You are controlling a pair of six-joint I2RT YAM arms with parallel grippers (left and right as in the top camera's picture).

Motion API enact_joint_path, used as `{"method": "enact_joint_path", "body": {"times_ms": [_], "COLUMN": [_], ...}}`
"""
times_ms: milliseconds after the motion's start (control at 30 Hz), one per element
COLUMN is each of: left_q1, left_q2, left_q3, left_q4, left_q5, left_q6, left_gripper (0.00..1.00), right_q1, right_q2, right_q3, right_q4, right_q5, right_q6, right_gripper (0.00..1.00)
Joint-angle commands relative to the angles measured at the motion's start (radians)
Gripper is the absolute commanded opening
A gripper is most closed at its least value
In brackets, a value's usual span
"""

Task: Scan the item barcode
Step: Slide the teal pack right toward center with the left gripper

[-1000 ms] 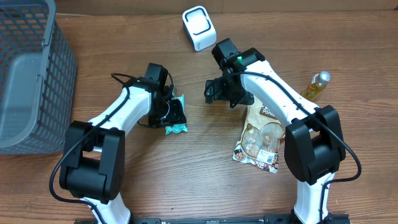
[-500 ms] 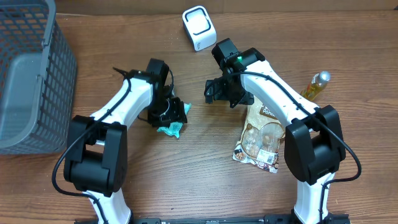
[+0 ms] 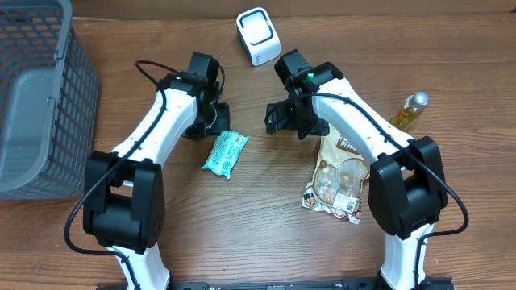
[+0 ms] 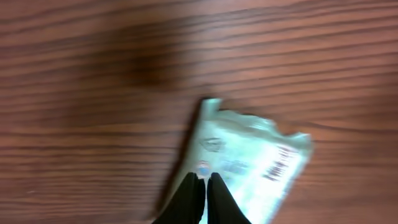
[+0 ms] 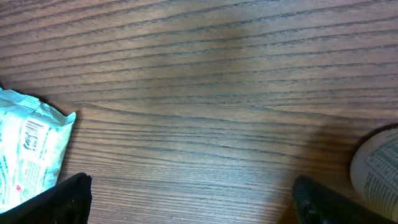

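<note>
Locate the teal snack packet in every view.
Overhead: teal snack packet lies just left of centre.
Left wrist: packet at lower middle, beyond the shut left claw.
Right wrist: packet at the left edge, partly cut off.
Shared landmark: the wooden table under it.

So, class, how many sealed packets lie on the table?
2: a teal packet lying free beside the left gripper, and a clear snack bag partly under the right arm. The basket may hide more.
</note>
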Motion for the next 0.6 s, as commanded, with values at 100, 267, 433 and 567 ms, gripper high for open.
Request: {"method": "enact_joint_path", "body": {"times_ms": [100, 267, 433, 567], "left_q1": [0.004, 0.004, 0.008, 0.031], "left_q2": [0.016, 0.016, 0.016, 0.016], "left_q3": [-0.106, -0.135, -0.126, -0.064], "left_q4": [-0.018, -0.058, -0.148, -0.196], "left_q5": [-0.071, 0.137, 0.364, 0.372], "left_q6": [-0.048, -0.042, 0.055, 0.092], "left_gripper": [0.09, 0.13, 0.2, 0.22], "right_q1": [0.004, 0.004, 0.004, 0.004], "right_q2": [-0.027, -0.028, -0.028, -0.028], "right_q3": [0.016, 0.016, 0.016, 0.016], "right_q4": [0.003, 0.003, 0.003, 0.003], "right_q5": [0.001, 0.001, 0.001, 0.001], "right_q6": [0.0, 0.0, 0.0, 0.0], "right_gripper": [1.0, 1.0, 1.0, 1.0]}}
